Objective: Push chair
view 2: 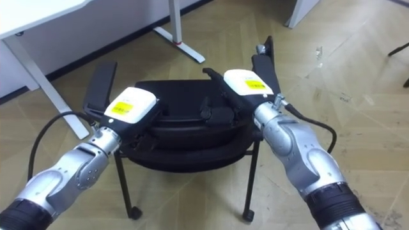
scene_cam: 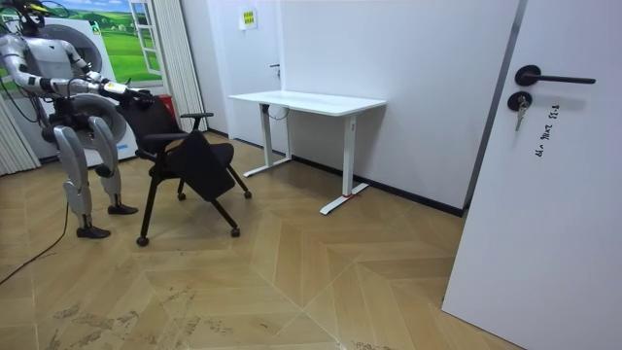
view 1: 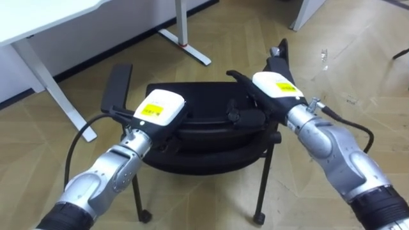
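We note black office chair (view 1: 198,96) directly ahead of robot, backrest (view 1: 204,137) toward it, white desk (scene_cam: 306,100) beyond. We find left hand (view 1: 156,110) on backrest top edge, left side, beside left armrest (view 1: 118,86); its underside is hidden, so we cannot tell grip state. Right hand (view 1: 276,86) on same edge, right side, near right armrest (view 1: 279,54); dark fingers (view 1: 246,117) open, not gripping chair, hard to separate from black upholstery. Forearms cut off at lower frame edge

An office: white standing desk (scene_cam: 309,101), black chair (scene_cam: 185,156), parquet floor (scene_cam: 321,282)
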Available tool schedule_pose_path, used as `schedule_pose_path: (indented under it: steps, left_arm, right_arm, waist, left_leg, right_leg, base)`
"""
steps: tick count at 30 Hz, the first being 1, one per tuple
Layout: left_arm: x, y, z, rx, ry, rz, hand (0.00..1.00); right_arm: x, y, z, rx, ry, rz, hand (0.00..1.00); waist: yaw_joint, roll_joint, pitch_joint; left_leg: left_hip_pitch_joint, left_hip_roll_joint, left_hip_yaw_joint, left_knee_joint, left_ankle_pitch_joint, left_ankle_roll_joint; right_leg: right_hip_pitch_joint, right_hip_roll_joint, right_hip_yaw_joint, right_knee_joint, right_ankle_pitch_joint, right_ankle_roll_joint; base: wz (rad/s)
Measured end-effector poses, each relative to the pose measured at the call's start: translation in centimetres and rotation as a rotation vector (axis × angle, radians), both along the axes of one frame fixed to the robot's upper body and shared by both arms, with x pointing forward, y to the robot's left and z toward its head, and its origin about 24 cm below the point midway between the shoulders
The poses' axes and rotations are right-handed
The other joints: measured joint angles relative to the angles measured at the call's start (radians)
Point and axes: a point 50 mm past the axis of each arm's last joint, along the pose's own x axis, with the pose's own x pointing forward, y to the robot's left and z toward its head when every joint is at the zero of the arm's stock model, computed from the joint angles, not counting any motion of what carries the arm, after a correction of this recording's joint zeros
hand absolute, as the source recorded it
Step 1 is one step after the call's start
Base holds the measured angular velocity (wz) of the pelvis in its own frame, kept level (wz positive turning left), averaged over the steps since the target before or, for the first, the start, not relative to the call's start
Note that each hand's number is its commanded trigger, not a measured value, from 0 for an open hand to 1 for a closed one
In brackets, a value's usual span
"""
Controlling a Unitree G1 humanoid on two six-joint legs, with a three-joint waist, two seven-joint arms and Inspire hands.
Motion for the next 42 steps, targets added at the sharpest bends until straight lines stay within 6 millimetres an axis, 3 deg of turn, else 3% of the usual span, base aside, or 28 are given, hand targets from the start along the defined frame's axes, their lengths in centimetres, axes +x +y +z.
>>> schedule_pose_path:
  steps: [19,42]
  left_arm:
    - [0.1,0.9,0.0,0.024,0.011,0.029,1.0]
    - [0.2,1.0,0.1,0.027,0.006,0.032,1.0]
  right_arm:
    - [-1.8,0.6,2.4,0.144,0.125,0.11,0.0]
    - [-2.8,1.6,3.3,0.048,0.122,0.221,0.0]
  waist:
    - [-0.003,-0.005,-0.0032]
    - [-0.011,-0.011,-0.0031]
  left_leg:
    - [0.002,0.005,0.02,0.005,-0.002,-0.002]
    - [-0.005,0.004,0.021,0.007,-0.002,-0.002]
  right_leg:
    - [-0.012,0.005,0.023,0.013,0.001,-0.002]
    - [-0.017,0.004,0.026,0.013,0.001,-0.002]
  base:
    - [-0.03]
    - [0.0]
